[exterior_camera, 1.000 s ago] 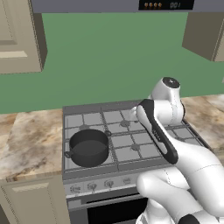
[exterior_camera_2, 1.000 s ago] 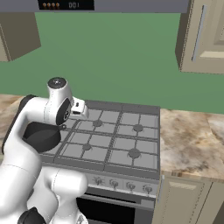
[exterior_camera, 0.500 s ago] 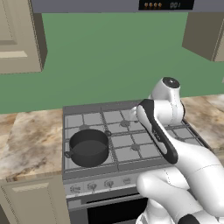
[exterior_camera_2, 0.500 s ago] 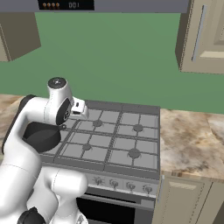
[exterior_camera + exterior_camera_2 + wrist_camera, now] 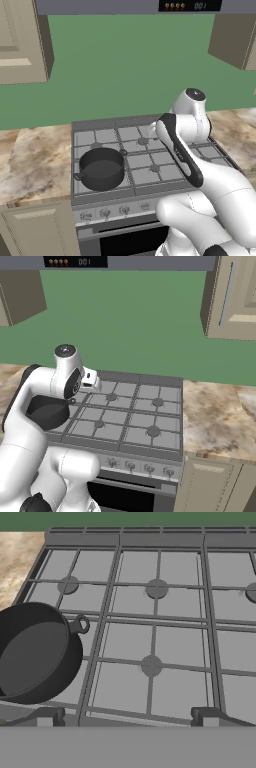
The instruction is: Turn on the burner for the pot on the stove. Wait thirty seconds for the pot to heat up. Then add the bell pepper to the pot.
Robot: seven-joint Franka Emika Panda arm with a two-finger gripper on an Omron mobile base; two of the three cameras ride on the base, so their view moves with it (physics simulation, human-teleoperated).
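A: Where is the pot [image 5: 101, 168] sitting?

B: On the stove [image 5: 142, 165], over the front burner at the stove's left end as seen from the knob side. In the left base view it rests on the grates just behind the knob row [image 5: 116, 212], and its dark inside holds nothing. One of its small side handles [image 5: 80, 625] points toward the middle of the stove in the hand view.

A: And from the other side?

B: In the right base view the pot [image 5: 48, 411] is partly hidden behind the white arm [image 5: 35, 406], at the stove's [image 5: 130, 416] far left.

A: What about the gripper [image 5: 127, 716]?

B: Its two dark tips rise at the bottom of the hand view, spread wide apart with nothing between them, so the jaws stand open and grip nothing. They hang above the stove's [image 5: 160, 632] front edge, near the front middle burner [image 5: 151, 665], with the pot [image 5: 32, 652] off to the left of them.

A: Any sign of the bell pepper?

B: I cannot tell where it is.

A: What surrounds the stove?

B: Marbled countertop [image 5: 35, 160] on both sides, a green wall [image 5: 125, 65] behind it, and beige cabinets [image 5: 235, 298] above.
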